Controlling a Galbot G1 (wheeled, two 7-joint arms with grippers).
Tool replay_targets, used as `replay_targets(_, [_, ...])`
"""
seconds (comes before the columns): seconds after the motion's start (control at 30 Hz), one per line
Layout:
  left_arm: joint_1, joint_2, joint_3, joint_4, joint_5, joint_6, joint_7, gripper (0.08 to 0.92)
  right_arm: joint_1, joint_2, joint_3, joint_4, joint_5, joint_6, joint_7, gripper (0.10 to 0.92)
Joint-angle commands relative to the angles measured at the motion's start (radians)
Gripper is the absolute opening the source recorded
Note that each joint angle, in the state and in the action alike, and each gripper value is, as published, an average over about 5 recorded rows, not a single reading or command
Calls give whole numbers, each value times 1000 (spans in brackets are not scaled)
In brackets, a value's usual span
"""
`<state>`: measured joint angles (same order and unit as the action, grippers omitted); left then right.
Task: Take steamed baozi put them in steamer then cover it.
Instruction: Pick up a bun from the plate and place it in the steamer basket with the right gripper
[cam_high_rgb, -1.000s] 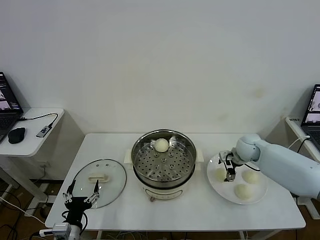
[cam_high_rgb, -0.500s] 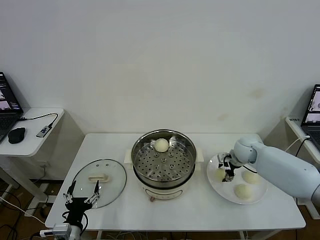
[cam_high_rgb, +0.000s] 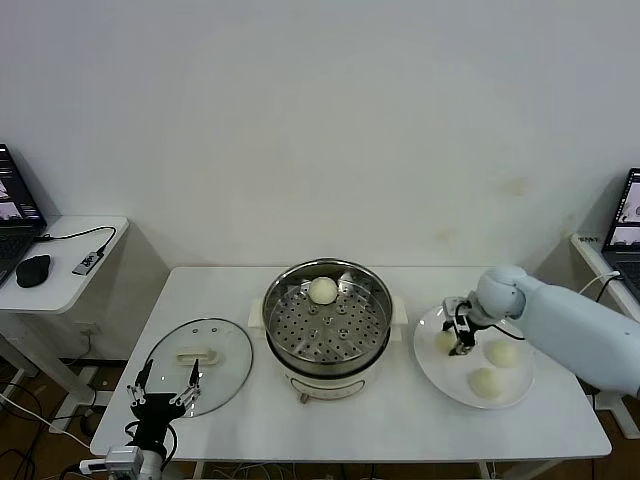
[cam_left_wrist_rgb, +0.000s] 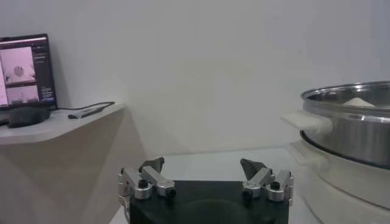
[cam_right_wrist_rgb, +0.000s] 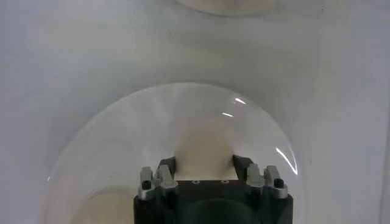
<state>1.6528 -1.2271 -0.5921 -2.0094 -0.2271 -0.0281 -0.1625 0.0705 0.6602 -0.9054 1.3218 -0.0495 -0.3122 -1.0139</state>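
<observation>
Right gripper (cam_high_rgb: 460, 338) had closed around a baozi (cam_high_rgb: 446, 341) on the white plate (cam_high_rgb: 440, 372); lifting straight up seemed wise before swinging to the steamer (cam_high_rgb: 327, 322). Left gripper (cam_high_rgb: 160, 397) waited open beside the cover (cam_high_rgb: 197, 364).

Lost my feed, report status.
Right gripper fingers closed on a baozi on the plate. Left gripper open, idle beside cover. Steamer uncovered, path clear.
</observation>
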Motion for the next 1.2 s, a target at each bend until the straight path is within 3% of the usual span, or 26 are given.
replay_targets(0.03, [0,2,0,-4,-1,1,0,823,151,-72,-54,68,84,0,-18,585])
replay_targets(0.3, [-5,9,5,-11,-5,2,1,823,510,-95,-277,175,278,-38,-20,585])
replay_targets(0.57, [-12,16,9,-12,-11,4,2,823,756,103,-402,216,499,-136,34,593])
replay_targets(0.93, [-16,-4,5,-14,-9,5,2,823,646,439,-415,157,669,-304,156,594])
replay_targets(1.2, [-15,-15,-4,-13,-5,4,2,823,502,570,-407,90,720,-381,240,594])
